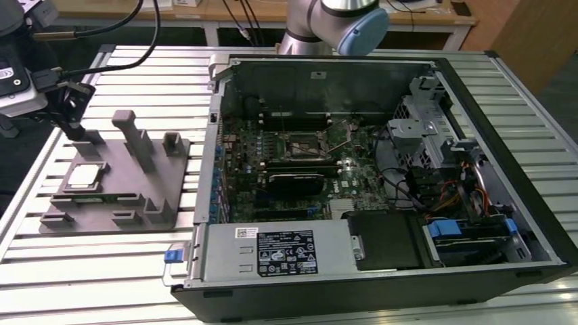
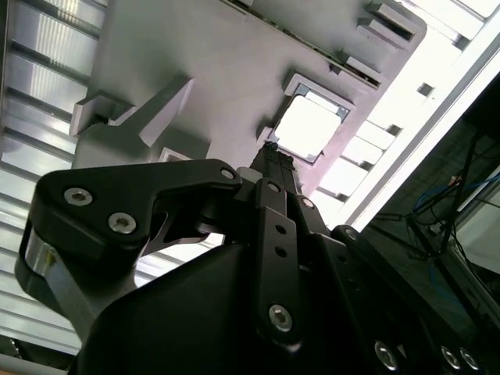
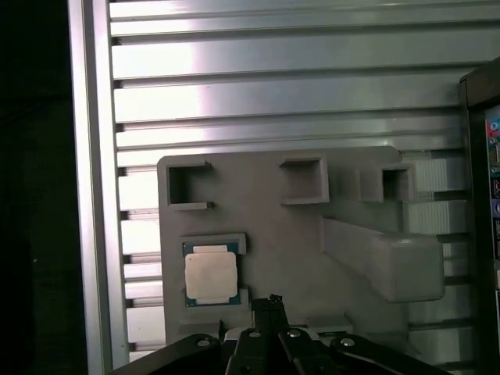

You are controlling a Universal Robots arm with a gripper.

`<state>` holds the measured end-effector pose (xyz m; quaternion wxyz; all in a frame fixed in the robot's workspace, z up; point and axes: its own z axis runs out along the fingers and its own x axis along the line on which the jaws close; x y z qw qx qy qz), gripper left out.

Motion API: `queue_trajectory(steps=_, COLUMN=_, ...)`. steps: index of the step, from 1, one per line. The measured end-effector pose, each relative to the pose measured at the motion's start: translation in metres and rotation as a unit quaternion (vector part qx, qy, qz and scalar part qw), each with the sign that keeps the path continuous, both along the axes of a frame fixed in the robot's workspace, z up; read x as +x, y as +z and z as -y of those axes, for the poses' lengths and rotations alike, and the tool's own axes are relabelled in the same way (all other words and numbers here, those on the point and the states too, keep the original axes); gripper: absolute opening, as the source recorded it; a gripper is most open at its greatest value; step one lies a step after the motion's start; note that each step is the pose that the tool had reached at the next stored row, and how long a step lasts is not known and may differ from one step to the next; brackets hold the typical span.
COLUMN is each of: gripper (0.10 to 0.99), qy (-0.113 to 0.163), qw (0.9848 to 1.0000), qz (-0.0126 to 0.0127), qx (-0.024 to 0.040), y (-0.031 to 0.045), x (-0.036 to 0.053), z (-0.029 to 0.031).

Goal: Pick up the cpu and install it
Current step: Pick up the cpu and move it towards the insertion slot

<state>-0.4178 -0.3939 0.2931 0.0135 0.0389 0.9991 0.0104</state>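
The gripper (image 3: pixel 269 303) — fingers pressed together, empty — hovers near the cpu (image 3: pixel 211 275) in its tray (image 3: pixel 297 234).

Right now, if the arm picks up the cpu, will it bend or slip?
Probably stiff: the cpu is a flat square with a metal top. Likely light, being thin and small beside the tray. Its shiny top may be slippery, and it sits in a recess, so sideways pushes likely won't move it.

The cpu (image 1: pixel 83 177) is a small flat square chip with silver-grey top; it lies flat, metal side up, in a recess of the grey tray (image 1: pixel 122 181)
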Motion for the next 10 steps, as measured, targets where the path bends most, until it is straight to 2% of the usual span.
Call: queue_trajectory(steps=10, gripper=0.106, qy=0.0, qw=1.0, qz=0.0, qx=0.0, y=-0.0147, x=-0.006, z=0.0)
